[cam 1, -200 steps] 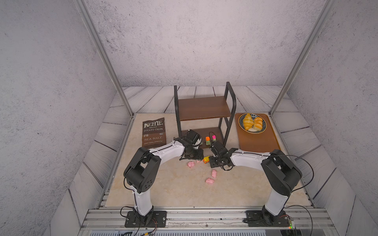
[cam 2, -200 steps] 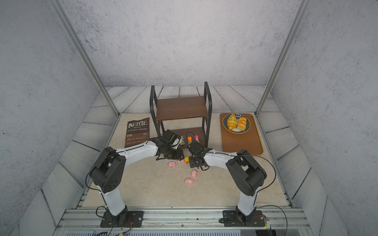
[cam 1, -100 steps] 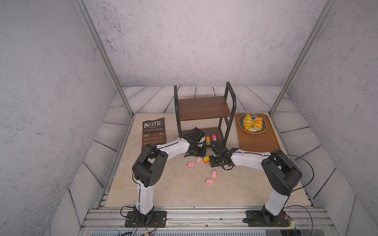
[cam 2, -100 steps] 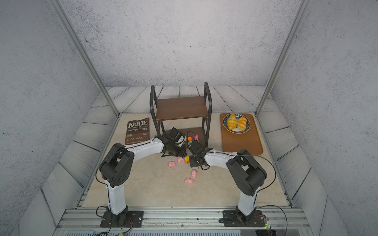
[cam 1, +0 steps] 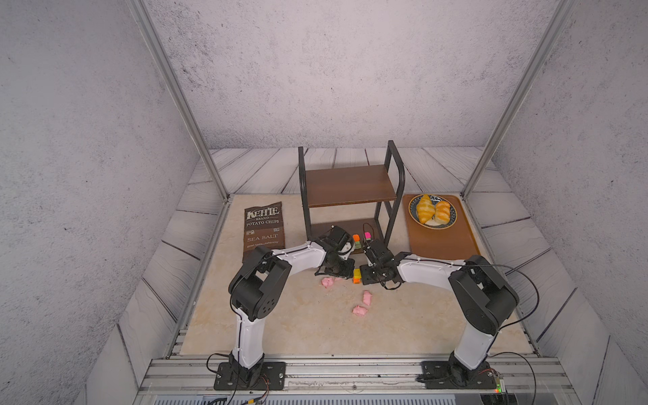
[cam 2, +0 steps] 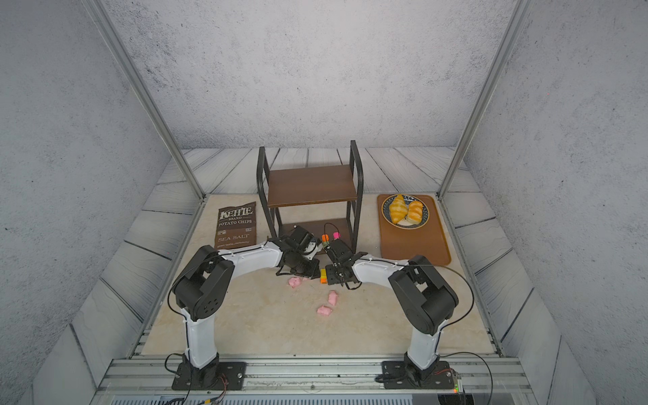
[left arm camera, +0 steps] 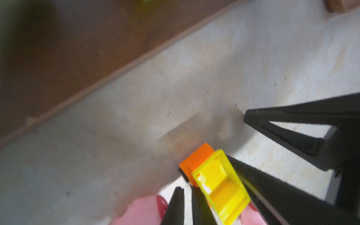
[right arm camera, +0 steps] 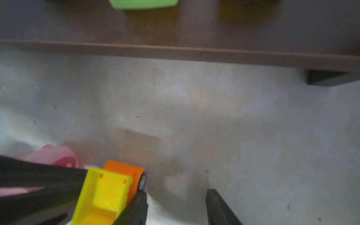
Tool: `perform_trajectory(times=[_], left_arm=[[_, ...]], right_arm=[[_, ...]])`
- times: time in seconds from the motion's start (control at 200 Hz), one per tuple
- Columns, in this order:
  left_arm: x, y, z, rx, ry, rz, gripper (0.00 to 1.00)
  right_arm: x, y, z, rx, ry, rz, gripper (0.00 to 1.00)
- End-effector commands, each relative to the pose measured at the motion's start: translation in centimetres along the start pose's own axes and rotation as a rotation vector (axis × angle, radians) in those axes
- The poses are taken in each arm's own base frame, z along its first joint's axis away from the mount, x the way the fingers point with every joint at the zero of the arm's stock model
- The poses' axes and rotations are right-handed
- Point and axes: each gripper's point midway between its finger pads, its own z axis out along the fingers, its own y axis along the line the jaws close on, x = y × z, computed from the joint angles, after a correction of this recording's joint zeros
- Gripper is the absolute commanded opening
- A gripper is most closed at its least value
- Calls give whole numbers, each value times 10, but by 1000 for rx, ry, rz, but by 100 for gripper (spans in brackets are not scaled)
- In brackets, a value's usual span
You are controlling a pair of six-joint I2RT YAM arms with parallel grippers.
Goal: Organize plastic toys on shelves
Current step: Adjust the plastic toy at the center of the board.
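While my left fingers (left arm camera: 175, 209) are sitting almost pressed together low over the worktop (cam 1: 308, 326), with pink showing on both sides of them in the left wrist view, I cannot tell whether they are pinching a toy or only crowding one. My right fingers (right arm camera: 219, 211) are standing spread with nothing between them. The yellow truck (left arm camera: 220, 185) is lying on the worktop just outside one of them, touching it, in front of the shelves (cam 1: 350, 184). I am judging the job well under half done: an orange truck (cam 1: 356, 238) and a pink truck (cam 1: 367, 234) are already standing on the lower board (cam 1: 321, 228), while the upper board (cam 2: 310, 187) is carrying nothing I can see. Left on the worktop, in both top views, are the yellow truck, a pig (cam 1: 328, 282) just beside my left fingers, and a second pig (cam 1: 367, 298) and third pig (cam 1: 360, 310) lying together nearer my bases; any other toy is hiding from me. The bag (cam 1: 263, 224) beside the shelves is reading KETTLE BRAND POTATO CHIPS, SEA SALT; its smaller print is too fine.
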Motion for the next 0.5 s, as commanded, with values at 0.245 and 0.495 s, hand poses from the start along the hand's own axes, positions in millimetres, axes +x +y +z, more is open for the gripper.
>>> perform_trajectory(times=[0.245, 0.495], left_arm=[[-1, -13, -45, -19, -59, 17, 20], [5, -15, -94, -54, -149, 23, 23]], right_arm=[[8, -24, -20, 123, 30, -24, 56], [7, -19, -53, 80, 8, -54, 57]])
